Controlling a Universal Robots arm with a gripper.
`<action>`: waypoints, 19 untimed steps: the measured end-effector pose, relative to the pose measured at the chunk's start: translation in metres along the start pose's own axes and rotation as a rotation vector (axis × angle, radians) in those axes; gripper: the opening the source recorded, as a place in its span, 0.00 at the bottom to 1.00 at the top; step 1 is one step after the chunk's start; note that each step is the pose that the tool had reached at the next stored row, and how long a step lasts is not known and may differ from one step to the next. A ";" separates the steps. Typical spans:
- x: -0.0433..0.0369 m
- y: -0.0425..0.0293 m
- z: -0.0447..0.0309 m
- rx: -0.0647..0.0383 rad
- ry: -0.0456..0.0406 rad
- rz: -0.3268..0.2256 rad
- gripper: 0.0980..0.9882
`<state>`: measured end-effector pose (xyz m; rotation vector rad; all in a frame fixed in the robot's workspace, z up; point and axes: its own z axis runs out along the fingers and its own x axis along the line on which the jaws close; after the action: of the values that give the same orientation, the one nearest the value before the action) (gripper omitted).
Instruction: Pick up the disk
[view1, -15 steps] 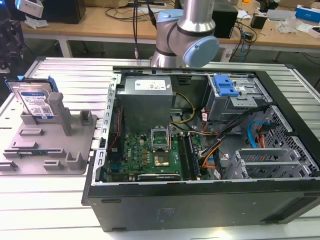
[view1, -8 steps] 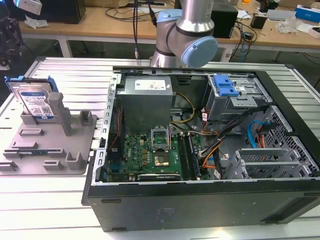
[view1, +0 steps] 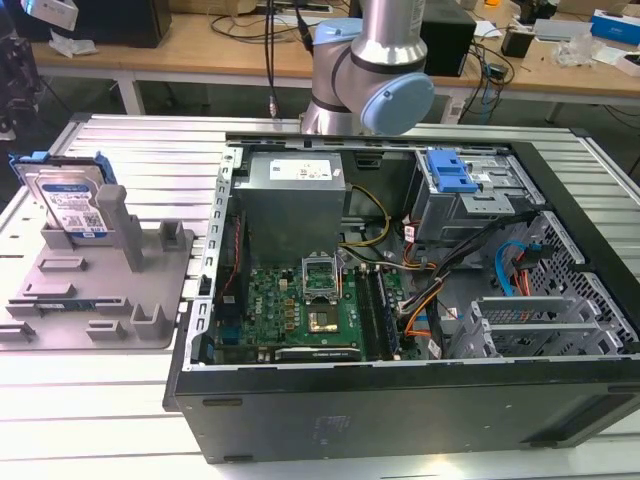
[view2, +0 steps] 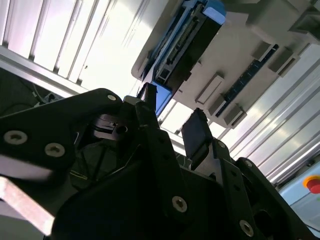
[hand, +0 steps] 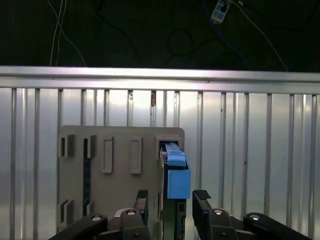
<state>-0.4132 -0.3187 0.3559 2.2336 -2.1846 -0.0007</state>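
- Open claw, holding nothing, one finger to each side of the disk, apart from it.
- Disk upright on its edge in a slot of the grey fixture plate, at the exterior view's left on the bench.
- Probable risk: a fingertip striking the disk's top edge or the tall post just beside it, tilting or jamming the disk.
- Farther off: open computer case, well apart, no obstacle.
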 end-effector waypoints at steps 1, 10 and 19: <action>-0.0021 0.0001 0.0000 0.000 0.0000 0.004 0.43; -0.0037 0.0032 0.0017 -0.001 -0.0005 0.053 0.43; -0.0038 0.0034 0.0022 -0.001 -0.0007 0.065 0.43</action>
<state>-0.4167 -0.3150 0.3537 2.1609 -2.2561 -0.0018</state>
